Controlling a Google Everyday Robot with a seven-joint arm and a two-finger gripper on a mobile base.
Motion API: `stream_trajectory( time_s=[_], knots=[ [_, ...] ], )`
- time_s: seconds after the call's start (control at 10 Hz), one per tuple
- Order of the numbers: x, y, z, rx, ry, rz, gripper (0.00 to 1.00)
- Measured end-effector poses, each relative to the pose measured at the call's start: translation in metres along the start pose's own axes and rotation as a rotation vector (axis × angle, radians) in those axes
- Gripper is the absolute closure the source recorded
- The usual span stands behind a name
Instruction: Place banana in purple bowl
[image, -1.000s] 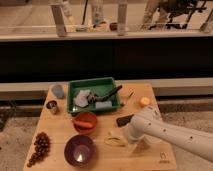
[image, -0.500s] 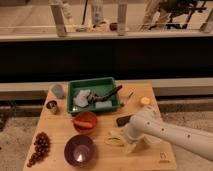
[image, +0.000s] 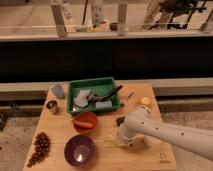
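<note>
Nearest the front edge of the pale wooden tabletop (image: 60, 127) sits the purple bowl (image: 79, 150), round, glossy and dark. A cluster of dark red grapes (image: 39, 147) lies to its left by the tabletop's corner. Just to the bowl's right, apart from its rim, the banana (image: 111, 144) lies flat on the wood, pale yellow and slim. The gripper (image: 120, 141) is down at the banana's right end with its fingers drawn together; the wrist hides whether they actually pinch the fruit. Compared with the earlier frames, the white, smooth arm (image: 165, 132), which reaches in from the right, has moved a little to the left, and the banana sits in much the same place.

Bare wood lies open between the banana and the purple bowl and along the front right corner. Behind them the orange-red bowl (image: 85, 121) holds an orange carrot-like piece, and a small dark item (image: 120, 120) lies right of it. A metal cup (image: 51, 106) stands at the left edge. Farther back, a green rectangular tray (image: 95, 95) holds grey and white pieces, with a grey block (image: 58, 90) to its left and a small yellow round thing (image: 145, 100) to its right. A dark wall closes off the far side.
</note>
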Motion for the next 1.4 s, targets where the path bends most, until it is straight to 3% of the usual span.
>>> stream_trajectory(
  time_s=[0.4, 0.6, 0.7, 1.0, 1.4],
  knots=[
    [0.001, 0.003, -0.043, 0.059, -0.033, -0.014, 1.00],
    [-0.002, 0.003, -0.076, 0.099, -0.065, -0.050, 1.00],
    [-0.007, 0.000, -0.082, 0.101, -0.074, -0.069, 1.00],
    [-0.035, -0.013, -0.070, 0.058, -0.105, -0.161, 1.00],
    [-0.131, -0.022, -0.038, -0.027, -0.124, -0.407, 1.00]
  ],
)
